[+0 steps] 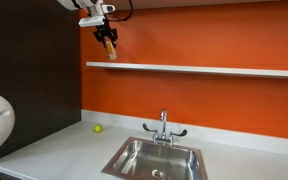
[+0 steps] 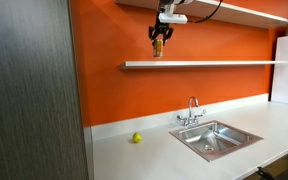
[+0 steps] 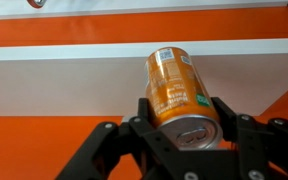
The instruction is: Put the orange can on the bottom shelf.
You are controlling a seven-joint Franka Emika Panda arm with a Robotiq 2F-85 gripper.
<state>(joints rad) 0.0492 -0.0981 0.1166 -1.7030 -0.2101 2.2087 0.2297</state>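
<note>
My gripper (image 3: 180,112) is clamped on the orange can (image 3: 174,85), jaws closed to its width against its sides. I hold it just above one end of the bottom shelf (image 1: 204,69), high over the countertop's (image 1: 64,145) back edge, where a yellow-green ball (image 1: 97,127) lies

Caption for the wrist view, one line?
Gripper clamped on the orange can, shelf and orange wall behind it.
</note>
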